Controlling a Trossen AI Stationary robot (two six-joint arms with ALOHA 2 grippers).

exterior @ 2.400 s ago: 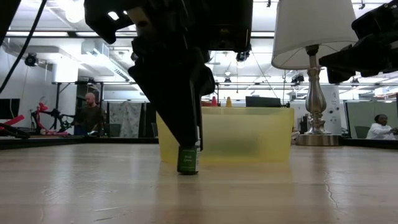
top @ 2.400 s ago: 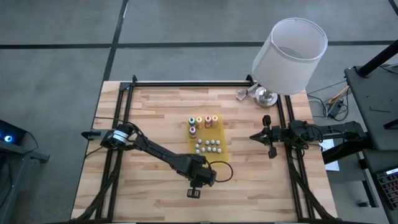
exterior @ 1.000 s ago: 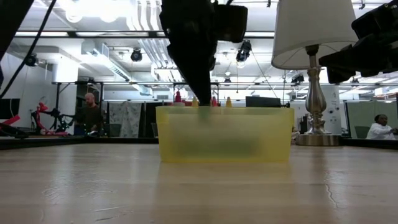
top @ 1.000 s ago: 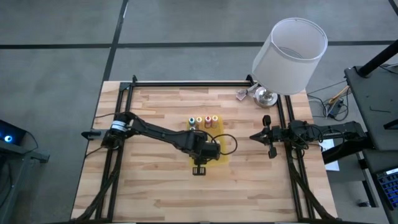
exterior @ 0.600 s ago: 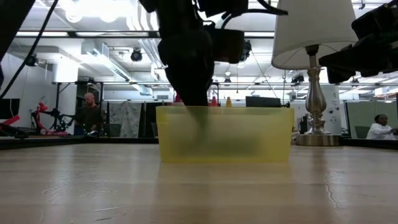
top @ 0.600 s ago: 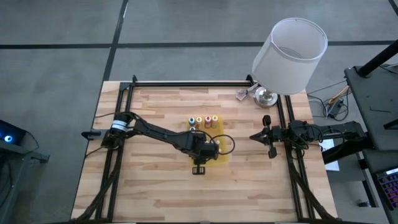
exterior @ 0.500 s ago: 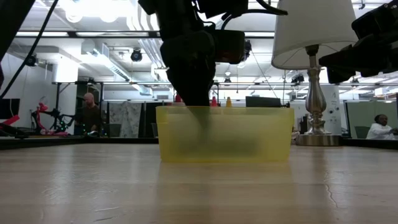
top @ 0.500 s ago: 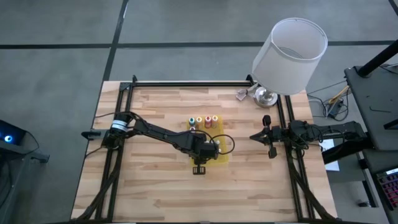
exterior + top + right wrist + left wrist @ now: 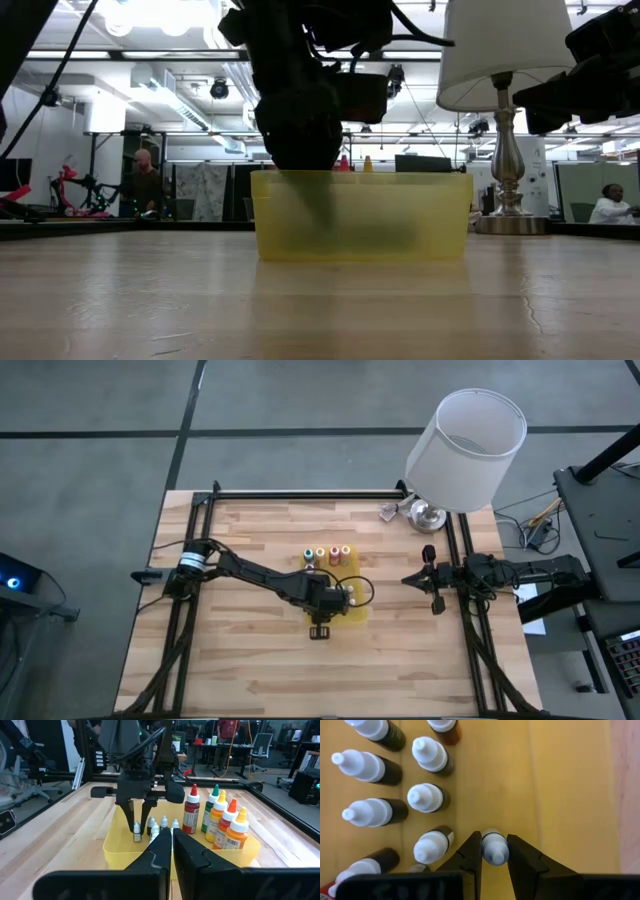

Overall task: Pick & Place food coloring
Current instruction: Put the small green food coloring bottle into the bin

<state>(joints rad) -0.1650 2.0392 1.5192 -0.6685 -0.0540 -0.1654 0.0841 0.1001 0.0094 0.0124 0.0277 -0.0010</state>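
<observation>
Where a couple of seconds ago my left gripper [image 9: 327, 600] pinched a tiny bottle down on the bare wood near the table's front, the high view now has it over the translucent yellow plastic tray [image 9: 354, 610], beside the small white-capped bottles. In the low view, my dark arm dips behind the tray's frosted wall [image 9: 400, 215]. My left wrist view shows my fingers [image 9: 470, 852] pinching a small white-capped dropper bottle [image 9: 494, 850] upright among its neighbours. My right gripper [image 9: 172, 837], pressed together, waits at the table's right edge.
</observation>
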